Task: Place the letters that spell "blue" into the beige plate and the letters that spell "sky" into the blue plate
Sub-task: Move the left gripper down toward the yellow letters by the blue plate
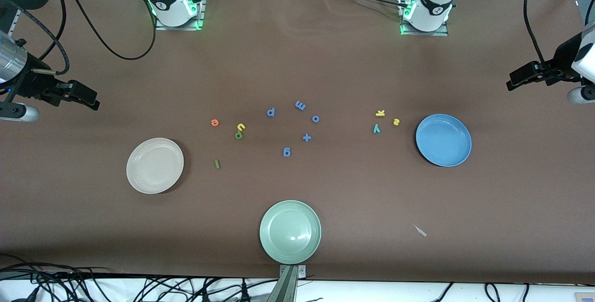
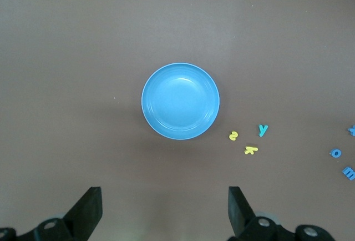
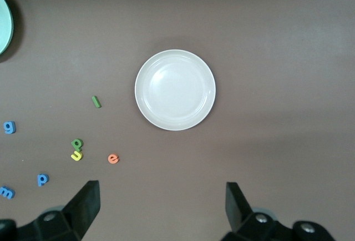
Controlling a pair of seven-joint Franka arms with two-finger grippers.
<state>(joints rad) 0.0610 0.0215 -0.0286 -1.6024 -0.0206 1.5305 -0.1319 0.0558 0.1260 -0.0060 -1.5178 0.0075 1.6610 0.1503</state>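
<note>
The beige plate lies empty toward the right arm's end; beside it are the orange e, yellow u, green b and dark green l. The blue plate lies empty toward the left arm's end, with the yellow k, yellow s and teal y beside it. My right gripper hangs open high over the table edge by the beige plate. My left gripper hangs open high by the blue plate. Both hold nothing.
Several blue letters and a plus sign are scattered mid-table between the two groups. A pale green plate sits nearest the front camera. A small pale scrap lies nearer the camera than the blue plate.
</note>
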